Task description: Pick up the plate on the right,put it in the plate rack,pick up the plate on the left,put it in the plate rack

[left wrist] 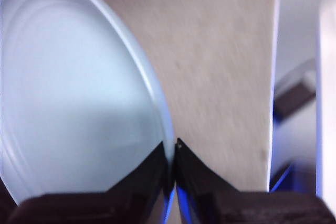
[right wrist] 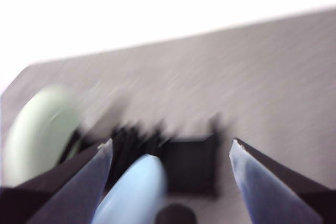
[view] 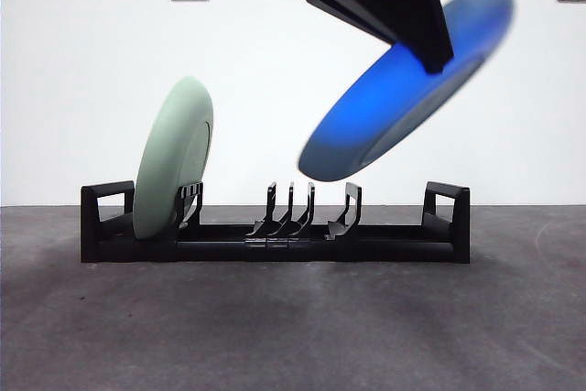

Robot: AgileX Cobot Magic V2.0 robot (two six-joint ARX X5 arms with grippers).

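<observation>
Green plate [view: 174, 158] seated upright in plate rack [view: 275, 237], at one end, against prongs: first placement judged done. Blue plate [view: 407, 80] held tilted in air above rack's opposite half, clear of prongs. Left gripper [left wrist: 173, 153] clamped tight on blue plate rim. Right gripper [right wrist: 170, 148] spread wide, nothing gripped. Remaining: blue plate to be lowered into free slot.

One plate [view: 174, 157] stood in the plate rack's [view: 275, 243] left end | second plate [view: 403, 89] hung tilted above its right half, on the table [view: 293, 327].
</observation>
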